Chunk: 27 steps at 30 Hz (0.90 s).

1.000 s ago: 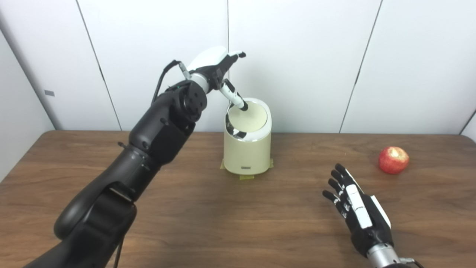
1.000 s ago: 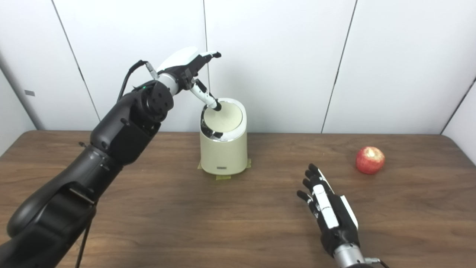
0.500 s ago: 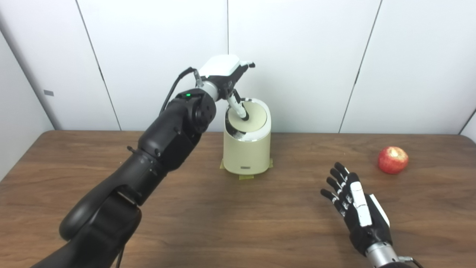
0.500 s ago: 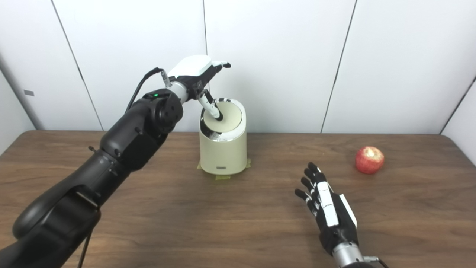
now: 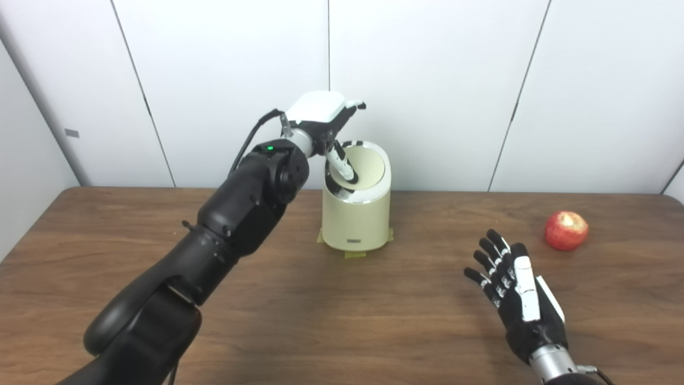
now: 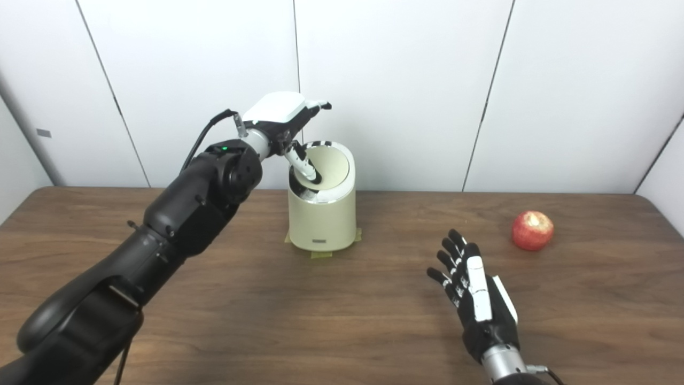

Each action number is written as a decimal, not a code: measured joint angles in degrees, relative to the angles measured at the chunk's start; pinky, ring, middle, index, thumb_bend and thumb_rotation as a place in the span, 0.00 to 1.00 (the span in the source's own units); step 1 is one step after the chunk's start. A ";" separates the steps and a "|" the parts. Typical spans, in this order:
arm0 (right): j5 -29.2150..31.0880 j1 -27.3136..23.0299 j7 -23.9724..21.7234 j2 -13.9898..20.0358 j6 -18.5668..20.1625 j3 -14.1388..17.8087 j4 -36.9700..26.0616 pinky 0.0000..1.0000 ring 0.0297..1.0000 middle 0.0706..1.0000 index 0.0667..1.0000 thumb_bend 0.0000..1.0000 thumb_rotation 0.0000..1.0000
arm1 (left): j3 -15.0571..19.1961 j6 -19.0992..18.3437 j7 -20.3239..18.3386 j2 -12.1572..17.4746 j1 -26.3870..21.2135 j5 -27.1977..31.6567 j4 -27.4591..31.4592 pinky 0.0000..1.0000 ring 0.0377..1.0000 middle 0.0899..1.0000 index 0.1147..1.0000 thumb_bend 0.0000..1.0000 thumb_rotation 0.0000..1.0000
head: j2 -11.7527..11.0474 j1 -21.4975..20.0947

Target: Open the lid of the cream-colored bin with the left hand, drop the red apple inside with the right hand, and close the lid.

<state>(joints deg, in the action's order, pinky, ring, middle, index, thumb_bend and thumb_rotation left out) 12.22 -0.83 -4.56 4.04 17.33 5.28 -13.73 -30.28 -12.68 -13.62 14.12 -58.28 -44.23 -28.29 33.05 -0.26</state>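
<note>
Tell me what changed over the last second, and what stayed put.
The left hand came down toward the cream-colored bin, and one finger pushed the lid down at the near-left edge, so it now tilts inward. The right hand crept slightly toward the red apple, open, holding nothing. Bin and apple kept their places on the table.

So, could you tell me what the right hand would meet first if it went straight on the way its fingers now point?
Probably nothing: the right hand points up and away over bare table, passing left of the red apple and right of the bin; depth unclear.
</note>
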 measured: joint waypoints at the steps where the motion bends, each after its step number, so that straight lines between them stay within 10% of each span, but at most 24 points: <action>1: 0.01 0.00 0.01 -0.02 0.00 0.00 0.00 0.84 0.95 0.96 0.97 0.57 0.99 | -0.30 0.39 0.18 0.08 0.00 -0.40 0.00 0.97 0.96 0.94 0.96 0.99 0.12 | 0.00 -0.09; 19: 0.05 0.01 0.16 -0.12 0.03 -0.07 -0.31 0.85 0.95 0.96 0.97 0.58 0.98 | -4.87 3.17 1.98 1.55 0.07 -9.14 0.89 0.99 0.97 0.95 0.96 0.97 0.12 | 0.18 -0.70; 27: 0.00 0.01 0.43 -0.12 0.14 -0.05 -0.50 0.84 0.95 0.96 0.97 0.60 0.97 | 8.18 -3.97 -9.95 -0.49 2.12 6.52 6.09 0.81 0.90 0.91 0.89 0.91 0.00 | 0.53 -1.05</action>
<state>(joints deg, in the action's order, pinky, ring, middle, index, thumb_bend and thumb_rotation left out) 12.22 -0.82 -4.13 3.92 17.47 5.23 -14.22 -22.10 -16.64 -23.58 13.63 -56.16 -37.71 -22.20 33.57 -1.32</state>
